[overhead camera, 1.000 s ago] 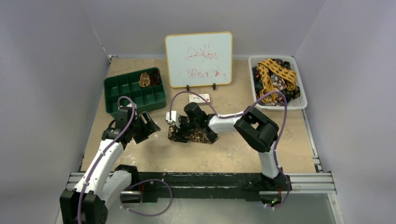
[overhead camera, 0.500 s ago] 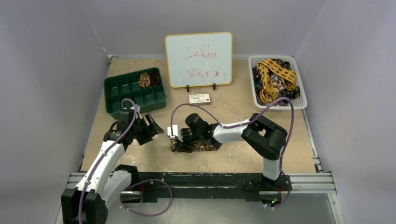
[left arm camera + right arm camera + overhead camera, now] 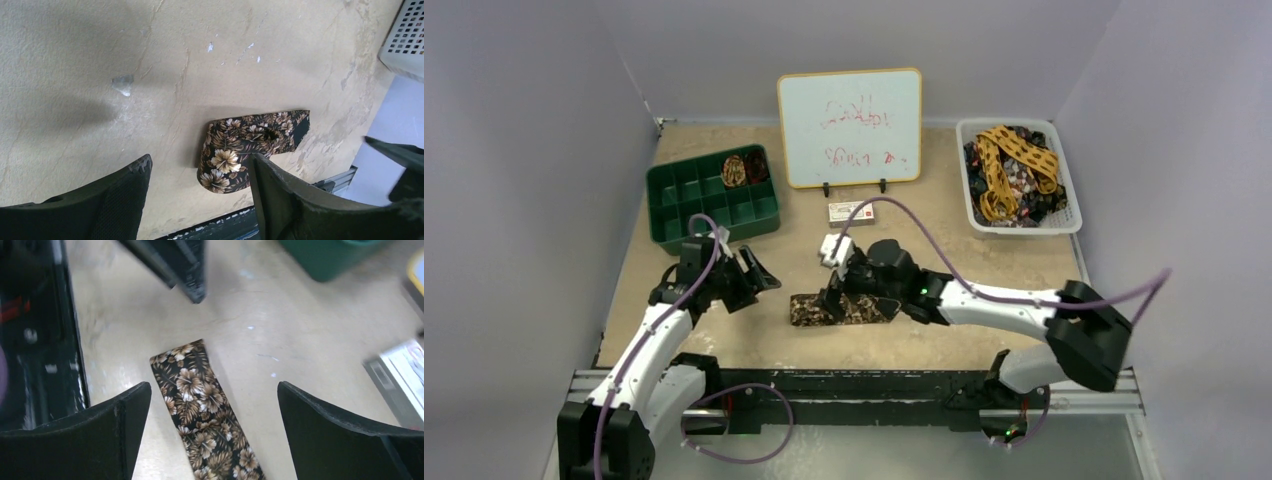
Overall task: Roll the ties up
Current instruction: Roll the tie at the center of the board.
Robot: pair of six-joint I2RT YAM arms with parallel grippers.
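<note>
A brown flower-print tie (image 3: pixel 837 309) lies folded flat on the table in front of the arms. My right gripper (image 3: pixel 844 290) hovers well above it, open, with nothing between its fingers. In the right wrist view the tie (image 3: pixel 202 410) runs along the table between the spread fingertips (image 3: pixel 134 399). My left gripper (image 3: pixel 762 279) stands open to the tie's left, apart from it. The left wrist view shows the folded tie (image 3: pixel 245 145) beyond the open left gripper (image 3: pixel 200 161). Two rolled ties sit in the green tray (image 3: pixel 679 225). More ties (image 3: pixel 1014 165) fill the white basket (image 3: pixel 1074 222).
A whiteboard (image 3: pixel 849 128) stands at the back centre with a small card (image 3: pixel 850 211) in front of it. The green tray stands back left, the basket back right. The black rail (image 3: pixel 864 385) runs along the near edge. The left finger (image 3: pixel 187 270) shows in the right wrist view.
My right gripper has opened, let go of the tie and risen well up; its arm has swung low to the right. The tie now lies flatter. The left gripper shifted slightly right.
</note>
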